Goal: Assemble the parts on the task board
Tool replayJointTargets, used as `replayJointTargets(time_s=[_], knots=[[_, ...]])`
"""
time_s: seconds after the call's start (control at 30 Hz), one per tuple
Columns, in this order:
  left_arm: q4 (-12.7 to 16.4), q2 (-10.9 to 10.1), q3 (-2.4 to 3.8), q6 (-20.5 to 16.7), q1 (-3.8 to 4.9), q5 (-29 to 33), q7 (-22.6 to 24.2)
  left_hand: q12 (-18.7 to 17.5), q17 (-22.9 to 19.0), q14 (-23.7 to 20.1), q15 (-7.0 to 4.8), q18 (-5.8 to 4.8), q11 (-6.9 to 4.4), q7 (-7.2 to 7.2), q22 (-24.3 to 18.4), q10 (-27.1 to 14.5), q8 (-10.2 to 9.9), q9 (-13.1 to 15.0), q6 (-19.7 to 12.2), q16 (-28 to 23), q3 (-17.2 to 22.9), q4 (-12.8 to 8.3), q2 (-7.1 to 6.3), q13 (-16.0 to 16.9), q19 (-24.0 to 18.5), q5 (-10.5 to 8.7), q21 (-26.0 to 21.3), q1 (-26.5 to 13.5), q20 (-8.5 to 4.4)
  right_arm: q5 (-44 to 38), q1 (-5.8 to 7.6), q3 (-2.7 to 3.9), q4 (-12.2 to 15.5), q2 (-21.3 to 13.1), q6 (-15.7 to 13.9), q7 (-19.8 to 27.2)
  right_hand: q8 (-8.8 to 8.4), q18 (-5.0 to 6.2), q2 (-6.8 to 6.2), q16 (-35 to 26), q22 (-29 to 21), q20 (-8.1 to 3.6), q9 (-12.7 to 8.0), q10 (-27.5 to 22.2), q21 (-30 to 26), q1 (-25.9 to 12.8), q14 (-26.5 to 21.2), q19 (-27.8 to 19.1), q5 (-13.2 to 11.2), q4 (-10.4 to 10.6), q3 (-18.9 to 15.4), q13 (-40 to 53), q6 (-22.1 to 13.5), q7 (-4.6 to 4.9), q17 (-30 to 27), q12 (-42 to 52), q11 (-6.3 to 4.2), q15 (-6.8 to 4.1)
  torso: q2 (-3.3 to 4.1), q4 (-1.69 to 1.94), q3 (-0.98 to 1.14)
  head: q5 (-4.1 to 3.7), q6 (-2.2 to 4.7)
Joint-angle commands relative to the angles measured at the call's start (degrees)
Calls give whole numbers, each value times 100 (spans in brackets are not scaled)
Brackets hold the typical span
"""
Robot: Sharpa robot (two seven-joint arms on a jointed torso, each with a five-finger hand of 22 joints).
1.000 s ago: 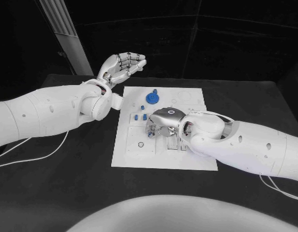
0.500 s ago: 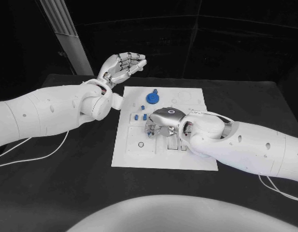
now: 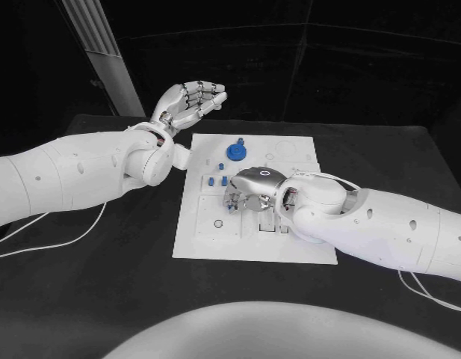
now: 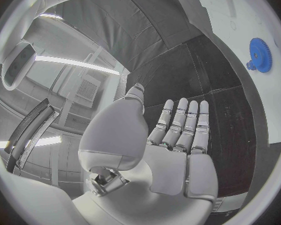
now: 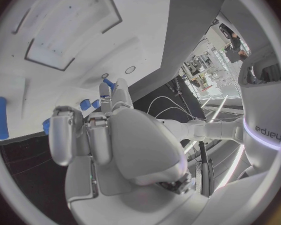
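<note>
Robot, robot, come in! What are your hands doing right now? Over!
Left hand open, raised beyond the table. Right hand down on white task board, hold unclear. Blue round gear unobstructed.

Left arm reached in, wrist bent back, left hand [image 3: 189, 102] raised palm-up with fingers [image 4: 181, 122] straight, close together, holding nothing. Right arm crossed inward, right hand [image 3: 254, 191] turned palm-down and low, fingers [image 5: 68, 135] curled under; grasp not discernible.

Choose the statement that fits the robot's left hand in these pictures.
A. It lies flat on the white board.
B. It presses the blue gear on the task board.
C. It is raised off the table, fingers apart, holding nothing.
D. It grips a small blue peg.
C: the left hand is held up beyond the task board, its fingers apart and holding nothing, while the blue gear sits untouched.
</note>
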Motion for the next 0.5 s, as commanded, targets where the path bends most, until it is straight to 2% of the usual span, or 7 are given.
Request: replayJointTargets(time_s=[0.03,0.2,0.5], knots=[[-2,2,3,49,9,12,1111,29,-6,-51,-5,-86,-5,683,-9,-33,35,-9,-43,28,-38,11,62,-8,35,35,-20,-13,-3,50,6,2,-2,6,113,-21,-19,53,361,9,1157,42,3,9,-19,-37,595,248,-26,-12,35,-2,7,34,1499,-40,26,45,-4,-6,-4,-15,0],[-2,0,3,49,9,12,1110,29,-6,-51,-5,-86,-5,683,-9,-33,35,-9,-43,28,-38,11,62,-8,35,35,-20,-13,-3,76,5,2,6,-4,180,-42,-22,54,363,9,1154,42,3,12,-25,-42,595,245,-26,-10,35,-1,6,35,1499,-41,27,46,2,-4,2,-5,0],[-3,-2,3,51,9,12,1106,33,-11,-52,-5,-87,-4,684,-11,-36,37,-9,-44,32,-41,11,65,-9,33,35,-22,-11,-3,89,4,2,-41,16,210,-52,-25,56,365,9,1151,43,3,17,-32,-45,595,242,-27,-9,36,0,4,35,1499,-42,27,47,-2,-1,0,-27,0]])
